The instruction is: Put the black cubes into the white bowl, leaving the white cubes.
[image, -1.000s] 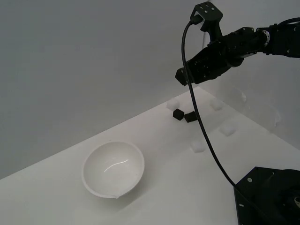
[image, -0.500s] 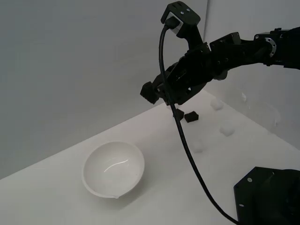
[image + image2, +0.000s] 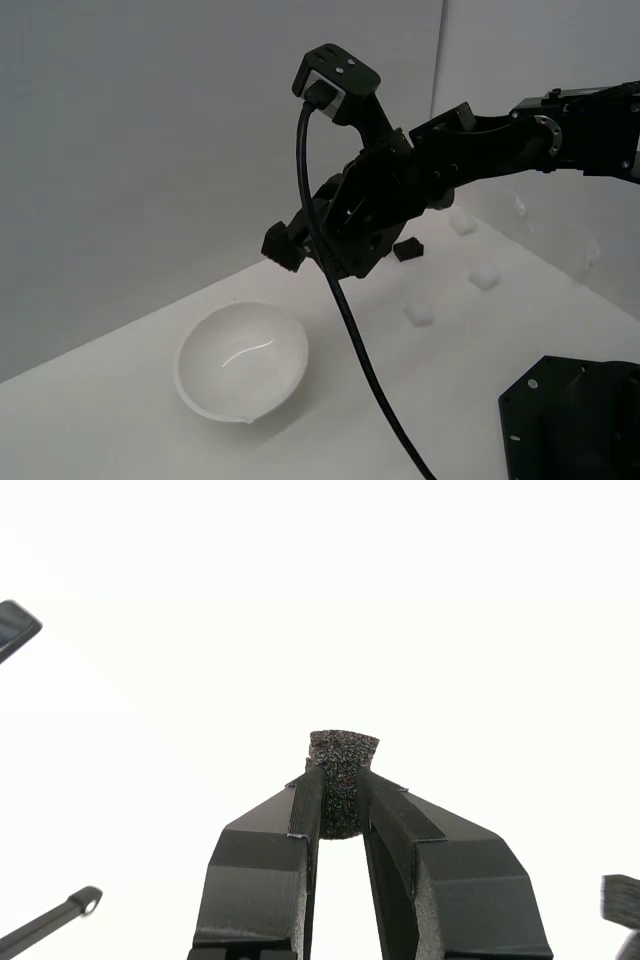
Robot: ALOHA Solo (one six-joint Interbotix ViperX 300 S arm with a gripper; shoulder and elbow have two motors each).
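**Gripper clamped on one black cube, raised above the tabletop**

Gripper: both fingers pressed against the sides of a black cube, rough-textured, its end protruding past the fingertips. In the exterior view the gripper hangs in the air, with nothing beneath it touching.

White bowl: upright on the white table, at about 7 o'clock from the gripper in the exterior view, well apart from it. Interior shows only a highlight.

Second black cube: on the table at about 3 o'clock from the gripper, partly hidden behind the arm.

White cubes, three visible: one at roughly 5 o'clock from the second black cube, one at 4 o'clock, one at 2 o'clock. All rest on the table, apart from one another.

Black cable: hangs from the wrist, crossing in front of the arm.
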